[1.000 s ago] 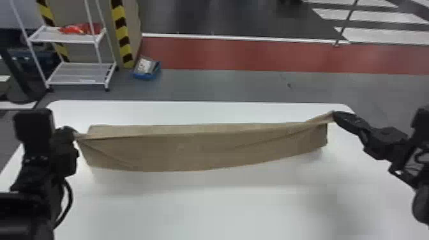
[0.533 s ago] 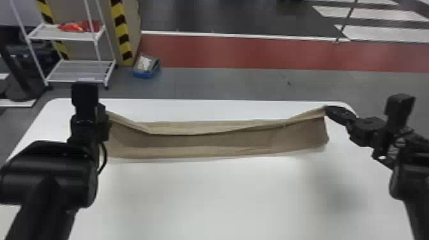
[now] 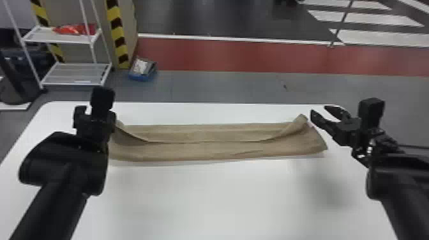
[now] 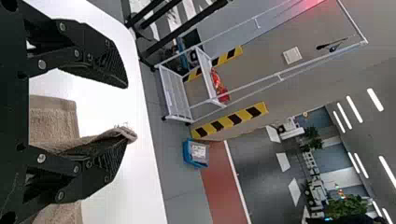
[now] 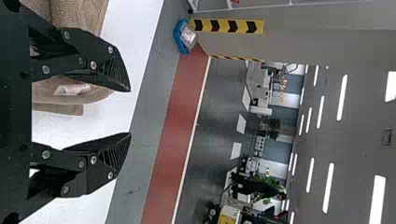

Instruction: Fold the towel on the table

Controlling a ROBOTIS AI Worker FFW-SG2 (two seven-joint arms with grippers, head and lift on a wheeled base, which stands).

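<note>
Your left gripper (image 4: 125,112) and right gripper (image 5: 130,112) stand wide; the towel (image 3: 191,150) looks soft, light: pinch its ends beside them.

A white rack (image 3: 76,73) holds something red (image 3: 75,29), near a blue tray (image 3: 139,76) on the floor

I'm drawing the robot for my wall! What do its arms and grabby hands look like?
The left arm and right arm are black, with smooth, rounded parts and a boxy black block near each wrist. The left gripper and right gripper are black too, each with two flat fingers that narrow at the tips, ridged pads and round silvery screws.
</note>
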